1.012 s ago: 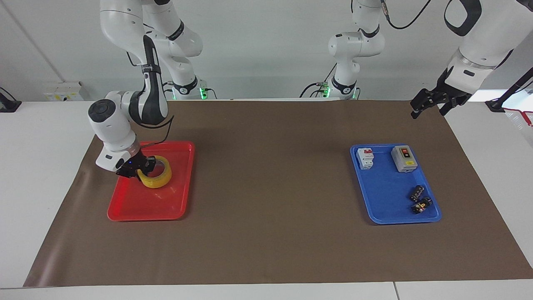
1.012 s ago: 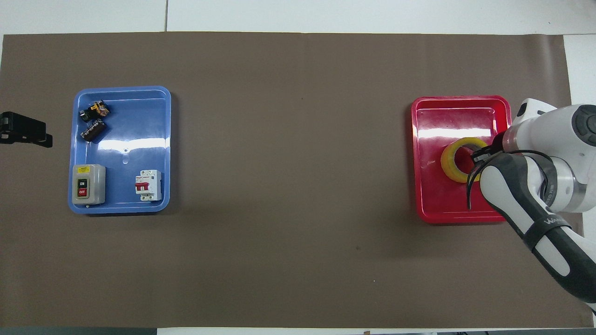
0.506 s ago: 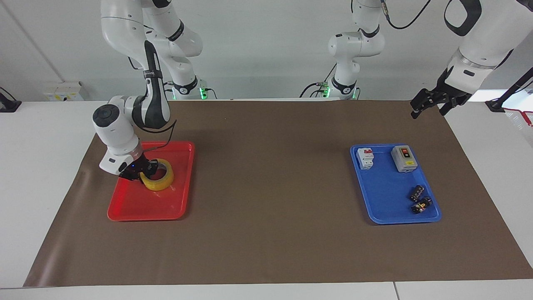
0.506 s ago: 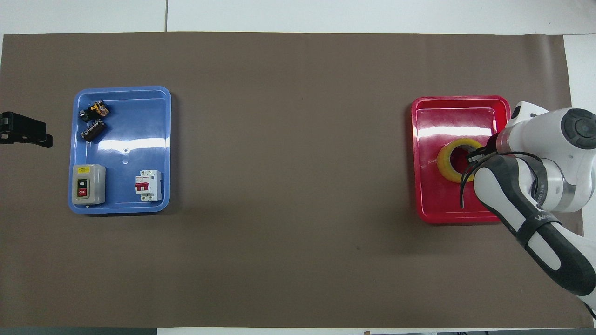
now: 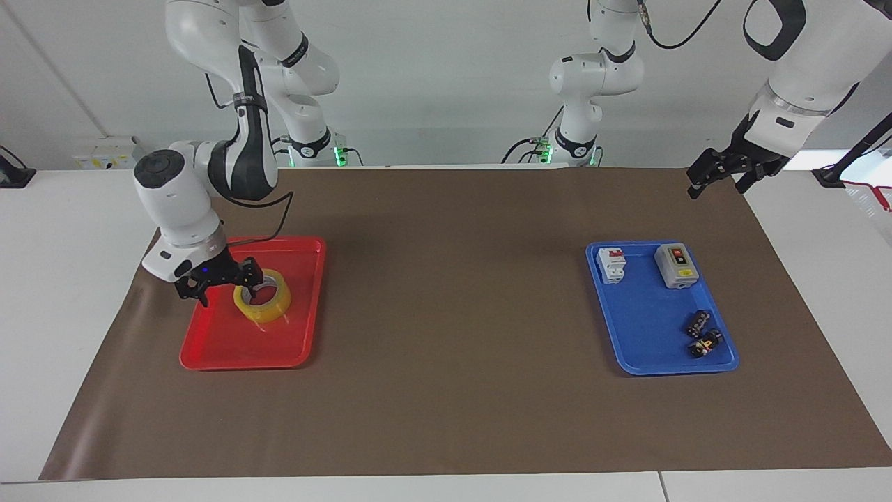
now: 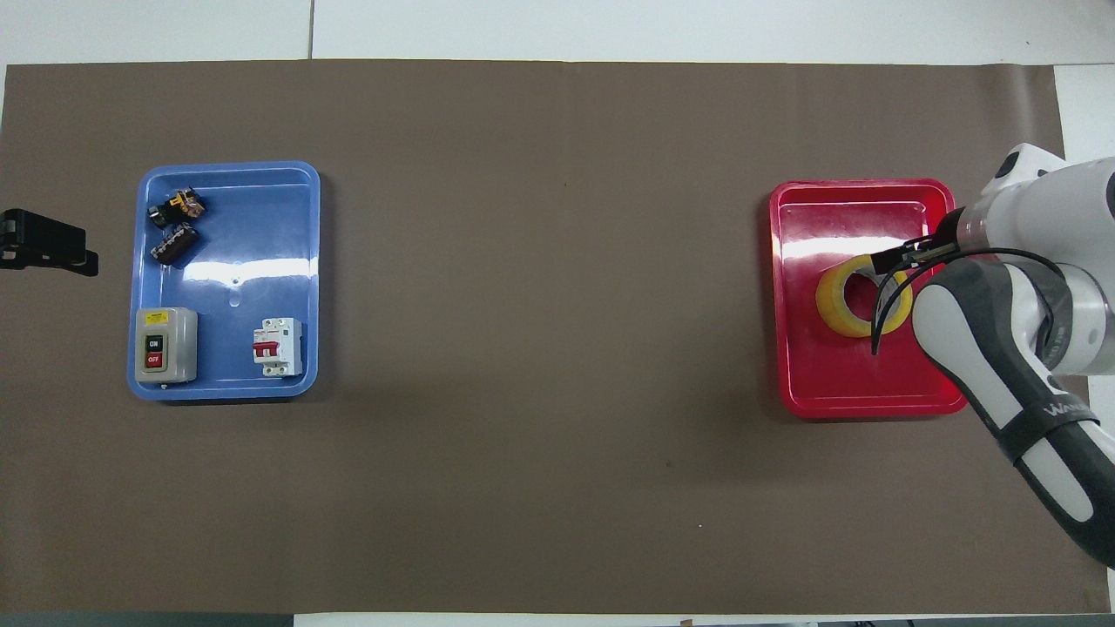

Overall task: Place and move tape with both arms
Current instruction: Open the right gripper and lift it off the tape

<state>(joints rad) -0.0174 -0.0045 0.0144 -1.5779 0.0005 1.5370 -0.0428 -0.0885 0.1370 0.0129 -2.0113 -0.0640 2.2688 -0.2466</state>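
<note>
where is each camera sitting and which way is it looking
Facing view: high across the table, looking at the robots; both arms show in part, right gripper at the tape, left gripper waiting.
Overhead view: above the robots' end, looking steeply down; the right arm's forearm and the left gripper's tip show.
Shared: tape, red tray, blue tray.

One camera sits high across the table, facing the two robots, whose bases stand at the top of its view. A second hangs above the robots' end, looking steeply down. Both stand well back and share the brown mat (image 5: 453,314) (image 6: 540,348) with its two trays, half a turn apart.
</note>
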